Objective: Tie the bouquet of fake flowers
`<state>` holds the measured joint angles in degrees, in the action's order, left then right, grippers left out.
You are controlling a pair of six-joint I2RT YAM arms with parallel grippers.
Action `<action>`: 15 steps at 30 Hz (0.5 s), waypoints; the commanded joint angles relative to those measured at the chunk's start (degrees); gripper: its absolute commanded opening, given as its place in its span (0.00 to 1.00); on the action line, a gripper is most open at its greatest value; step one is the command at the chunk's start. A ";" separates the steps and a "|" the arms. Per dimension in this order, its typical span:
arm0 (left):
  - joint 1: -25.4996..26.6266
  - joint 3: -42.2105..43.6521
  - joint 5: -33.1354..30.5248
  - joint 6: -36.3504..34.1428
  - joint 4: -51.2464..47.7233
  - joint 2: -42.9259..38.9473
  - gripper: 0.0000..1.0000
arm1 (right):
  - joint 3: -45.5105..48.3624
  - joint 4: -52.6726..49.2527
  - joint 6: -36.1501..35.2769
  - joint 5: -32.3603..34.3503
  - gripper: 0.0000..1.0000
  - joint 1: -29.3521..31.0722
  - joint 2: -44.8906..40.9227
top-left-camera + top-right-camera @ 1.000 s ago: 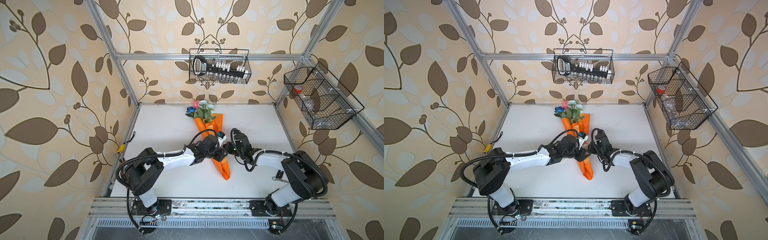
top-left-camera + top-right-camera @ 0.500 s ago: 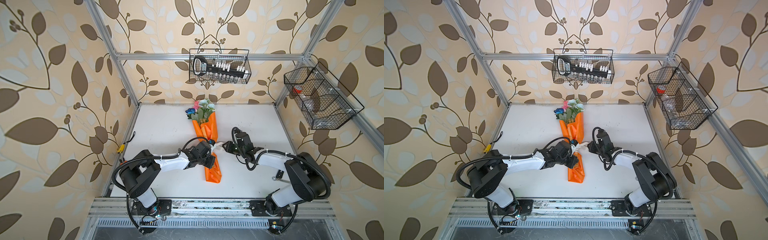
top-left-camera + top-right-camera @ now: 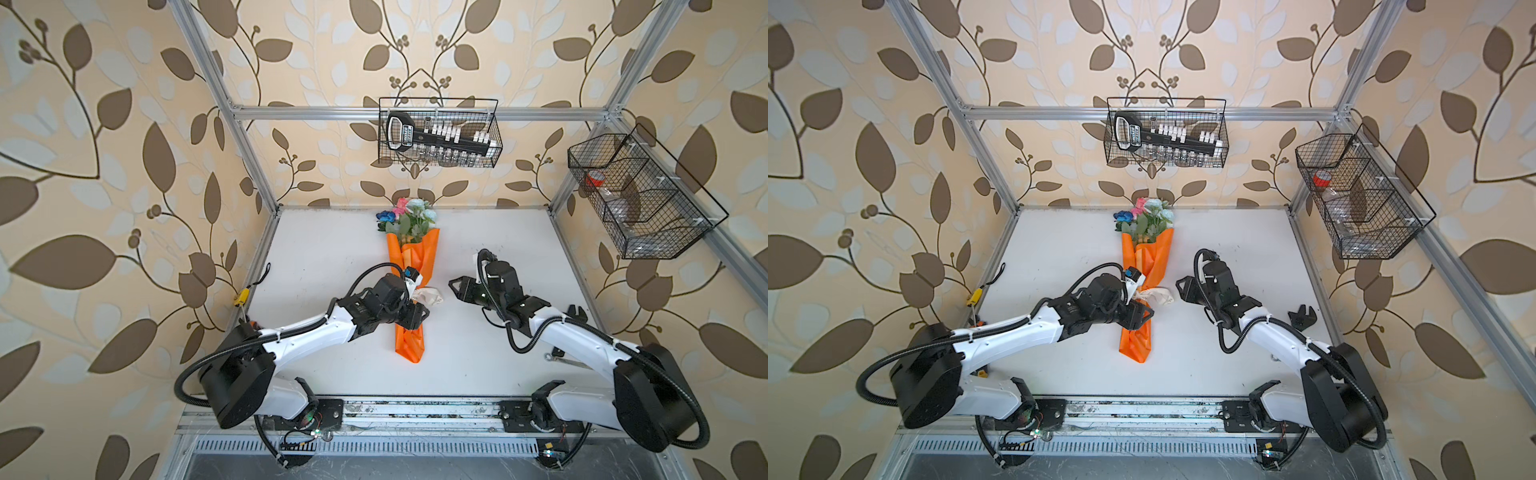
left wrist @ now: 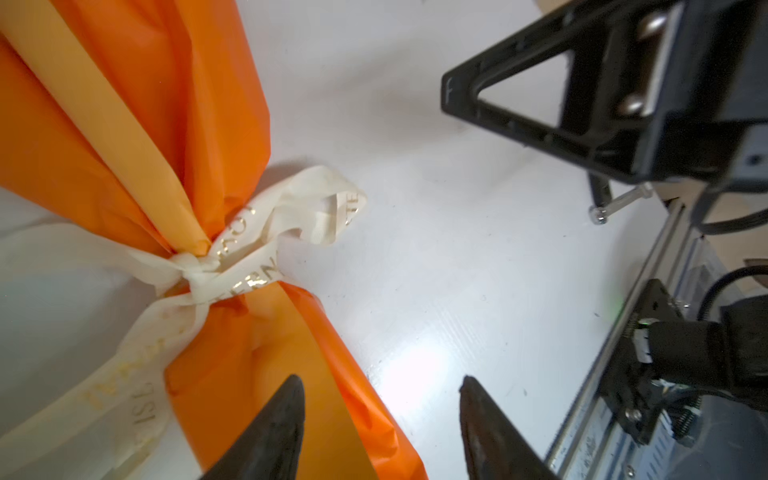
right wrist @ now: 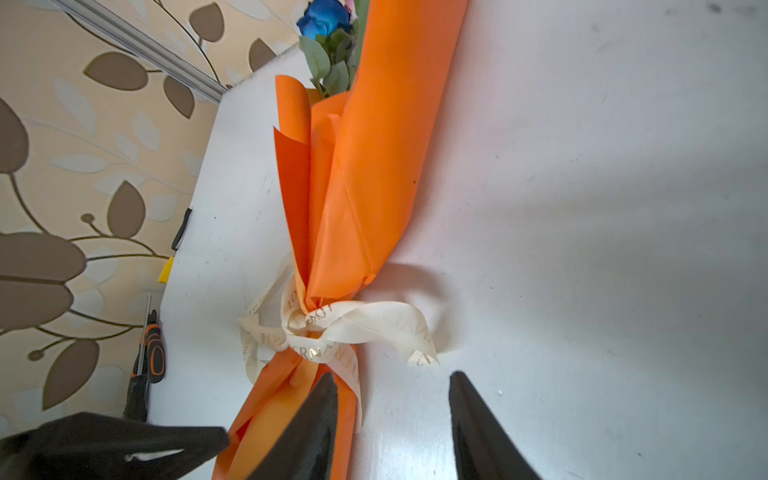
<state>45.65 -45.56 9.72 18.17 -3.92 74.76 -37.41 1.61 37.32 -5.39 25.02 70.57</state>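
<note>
Bouquet of fake flowers (image 3: 413,266) is lying blooms-away; your left gripper (image 4: 380,386) is hovering over its lower end, right gripper (image 5: 390,376) beside the ribbon (image 5: 374,320), both jaws apart, empty.

I see a cream ribbon (image 4: 249,270), gold-lettered and knotted, near the middle of the white worktop (image 3: 324,257). By its right edge lie a small metal tool (image 3: 559,360) and a black part (image 3: 1301,316) — just off its left edge, an orange-and-black-handled screwdriver (image 5: 150,357). Above hang two wire baskets: the back basket (image 3: 436,99) holds a black tool (image 3: 440,139), the side basket (image 3: 665,253) a red roll (image 3: 596,179).
</note>
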 commanded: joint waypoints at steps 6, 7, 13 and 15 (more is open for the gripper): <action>-5.70 -4.60 -17.87 2.50 -10.81 -12.07 0.98 | 3.09 -8.84 -4.29 15.50 0.61 -2.26 -13.00; -7.91 -4.94 -21.11 3.80 -12.65 -13.38 0.99 | 3.47 -8.84 -5.18 17.27 0.64 -2.88 -14.69; -18.31 -4.71 -43.76 10.25 -21.71 -18.86 0.99 | 6.45 -6.42 -11.73 29.17 0.79 -4.98 -20.30; -21.35 -2.25 -47.93 10.70 -19.78 -20.65 0.99 | 9.21 -3.09 -13.11 34.99 0.95 -4.99 -21.64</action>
<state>26.94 -48.99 -24.32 25.30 -20.91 56.53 -31.83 -3.51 28.47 18.83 20.12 50.17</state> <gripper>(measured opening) 0.988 0.910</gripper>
